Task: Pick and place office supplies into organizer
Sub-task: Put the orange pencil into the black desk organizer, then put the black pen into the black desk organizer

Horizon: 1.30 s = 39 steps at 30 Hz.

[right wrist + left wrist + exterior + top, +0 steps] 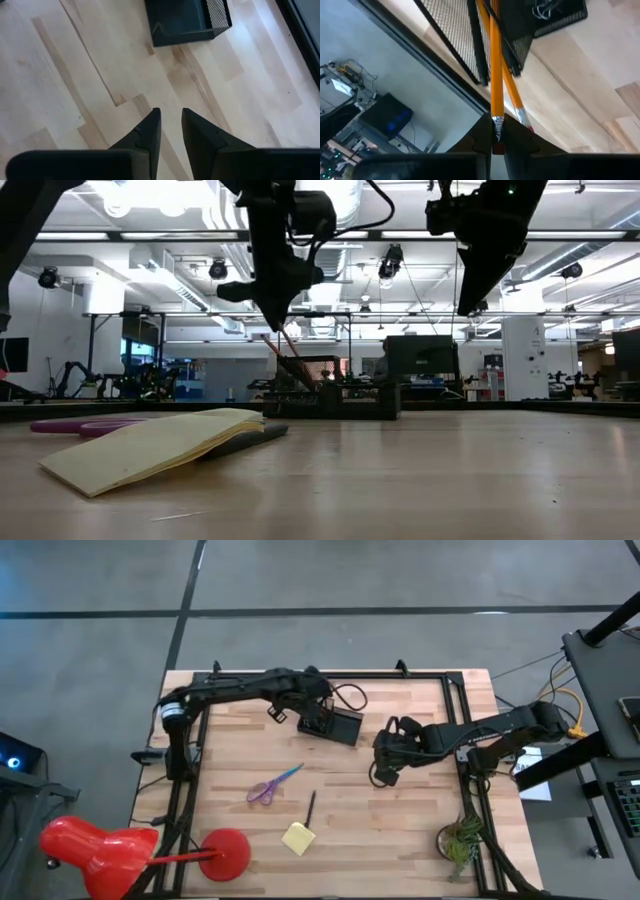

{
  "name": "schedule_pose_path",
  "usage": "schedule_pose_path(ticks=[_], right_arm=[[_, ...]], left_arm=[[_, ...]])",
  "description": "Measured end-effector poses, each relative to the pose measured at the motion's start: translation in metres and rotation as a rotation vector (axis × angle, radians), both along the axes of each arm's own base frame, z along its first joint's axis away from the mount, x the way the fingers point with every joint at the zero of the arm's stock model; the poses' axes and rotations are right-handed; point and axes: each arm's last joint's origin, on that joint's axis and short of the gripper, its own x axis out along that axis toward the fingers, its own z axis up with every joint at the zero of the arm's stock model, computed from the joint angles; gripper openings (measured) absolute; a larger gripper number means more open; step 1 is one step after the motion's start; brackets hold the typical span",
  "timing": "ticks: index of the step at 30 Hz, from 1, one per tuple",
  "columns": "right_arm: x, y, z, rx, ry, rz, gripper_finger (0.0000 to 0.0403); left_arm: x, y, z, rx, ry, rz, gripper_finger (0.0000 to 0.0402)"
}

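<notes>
Over the black mesh organizer (335, 725), the left gripper (496, 145) is pinching an orange pencil (493, 70).

Its long axis is pointing from the fingers down into the organizer, where a second orange pencil (512, 97) is leaning. The right gripper (170, 125), slightly spread and empty, is hovering beside the organizer. Farther off, purple-handled scissors (272, 785), a dark pen (311, 808) and the yellow sticky-note pad (298, 838) are lying on the table (400, 830).

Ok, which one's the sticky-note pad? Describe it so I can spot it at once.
Start at the red lamp-like object on the table's near left corner. Just right of its round base lies the sticky-note pad, below the dark pen. It is the only flat yellow square there.
</notes>
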Motion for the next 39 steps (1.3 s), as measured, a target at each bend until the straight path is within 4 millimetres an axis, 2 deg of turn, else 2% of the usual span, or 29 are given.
schedule_pose_path(ticks=[5,9,16,20,25,29,34,39], right_arm=[[0.0,0.0,0.0,0.0,0.0,0.0,0.0072],[0.0,0.0,0.0,0.001,-0.002,-0.002,0.0071],[0.001,0.0,0.0,0.001,-0.013,-0.005,0.007],[0.006,-0.001,0.0,0.017,-0.069,-0.012,0.0074],[0.027,-0.001,-0.007,0.06,-0.144,0.081,0.0079],[0.049,-0.005,-0.02,0.124,-0.16,0.196,0.0082],[0.088,-0.004,-0.046,0.301,-0.141,0.358,0.0079],[0.129,0.008,-0.069,0.213,-0.019,0.64,0.0078]], left_arm=[[0.007,0.002,0.005,0.06,-0.112,0.051,0.0015],[0.004,0.002,0.014,0.081,-0.159,0.076,0.002],[-0.007,-0.007,0.034,0.058,-0.336,0.232,0.0069],[-0.027,-0.026,0.052,-0.093,-0.472,0.39,0.0094],[-0.06,-0.065,0.06,-0.386,-0.545,0.503,0.0104],[-0.093,-0.096,0.052,-0.46,-0.593,0.56,0.0104],[-0.13,-0.13,0.02,-0.613,-0.686,0.692,0.0104],[-0.155,-0.156,-0.015,-0.804,-0.811,0.821,0.0105]])
